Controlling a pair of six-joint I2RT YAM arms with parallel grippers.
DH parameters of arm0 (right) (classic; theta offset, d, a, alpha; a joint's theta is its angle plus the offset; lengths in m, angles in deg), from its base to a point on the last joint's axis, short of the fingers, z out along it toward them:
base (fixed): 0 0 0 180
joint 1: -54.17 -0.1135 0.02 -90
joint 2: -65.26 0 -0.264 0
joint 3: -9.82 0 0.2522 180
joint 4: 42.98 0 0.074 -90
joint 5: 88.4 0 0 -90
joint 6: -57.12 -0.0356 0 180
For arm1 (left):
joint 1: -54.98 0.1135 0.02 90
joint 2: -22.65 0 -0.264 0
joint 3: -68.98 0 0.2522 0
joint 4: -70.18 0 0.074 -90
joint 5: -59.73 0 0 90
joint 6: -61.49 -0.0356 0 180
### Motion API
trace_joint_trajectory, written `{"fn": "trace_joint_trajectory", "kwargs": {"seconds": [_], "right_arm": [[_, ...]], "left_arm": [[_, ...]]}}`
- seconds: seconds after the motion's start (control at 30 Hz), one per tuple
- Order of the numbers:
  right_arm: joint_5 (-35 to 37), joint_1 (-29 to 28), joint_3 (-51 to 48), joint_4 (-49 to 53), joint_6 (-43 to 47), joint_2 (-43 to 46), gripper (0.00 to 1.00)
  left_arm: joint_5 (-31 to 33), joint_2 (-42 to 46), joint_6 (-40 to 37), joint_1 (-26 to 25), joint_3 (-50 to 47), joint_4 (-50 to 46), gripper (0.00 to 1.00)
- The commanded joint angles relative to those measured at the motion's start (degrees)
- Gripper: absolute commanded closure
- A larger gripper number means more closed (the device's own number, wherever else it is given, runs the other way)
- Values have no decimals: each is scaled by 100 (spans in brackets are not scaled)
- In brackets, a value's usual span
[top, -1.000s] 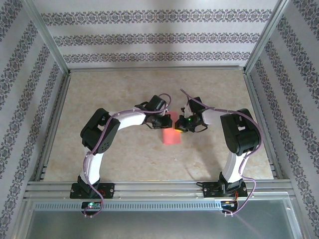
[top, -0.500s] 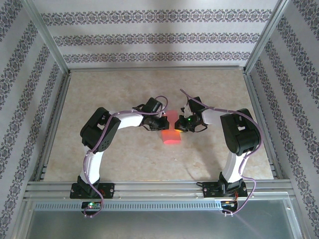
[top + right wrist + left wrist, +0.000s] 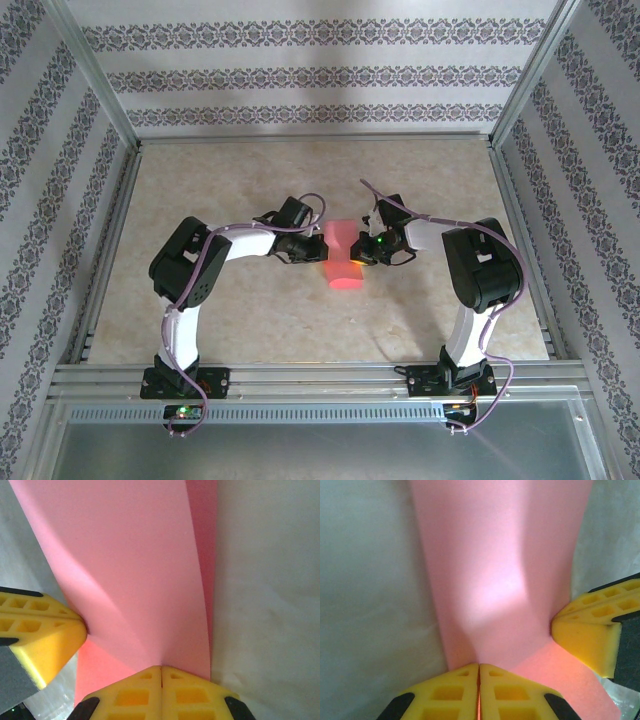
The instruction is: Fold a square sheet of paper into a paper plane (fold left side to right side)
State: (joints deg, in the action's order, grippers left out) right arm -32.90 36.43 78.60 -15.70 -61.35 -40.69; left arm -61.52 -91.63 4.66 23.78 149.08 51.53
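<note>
At frame centre in the top view, the square sheet of paper [image 3: 341, 262] bows between left gripper [image 3: 479, 666] and right gripper [image 3: 161, 667], each clamped on an edge; judged light, limp, crease-prone: grip margins only.

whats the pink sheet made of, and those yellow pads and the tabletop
Pink sheet: thin matte paper, it seems; it bends in soft curves and light glows through it. Yellow pads: probably moulded foam or soft plastic, dull surface with recessed pockets. Tabletop: pale, faintly marbled, perhaps laminate or stone-look board.
</note>
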Motion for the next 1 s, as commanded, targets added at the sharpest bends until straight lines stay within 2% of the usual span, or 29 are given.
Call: {"fn": "trace_joint_trajectory", "kwargs": {"seconds": [0.0,0.23,0.43,0.63,0.97], "right_arm": [[762,7,-148,564,105,-199,100],[743,0,-141,546,92,-152,100],[739,-2,-125,547,84,-152,100],[743,-2,-124,546,87,-154,100],[718,-19,-97,535,96,-176,100]], "left_arm": [[369,161,-249,161,-182,-426,90],[189,407,-214,121,28,-126,91],[-363,174,-21,-80,316,271,91],[-287,-183,-109,-306,655,51,92],[-33,-505,-345,-369,786,-468,92]]}}
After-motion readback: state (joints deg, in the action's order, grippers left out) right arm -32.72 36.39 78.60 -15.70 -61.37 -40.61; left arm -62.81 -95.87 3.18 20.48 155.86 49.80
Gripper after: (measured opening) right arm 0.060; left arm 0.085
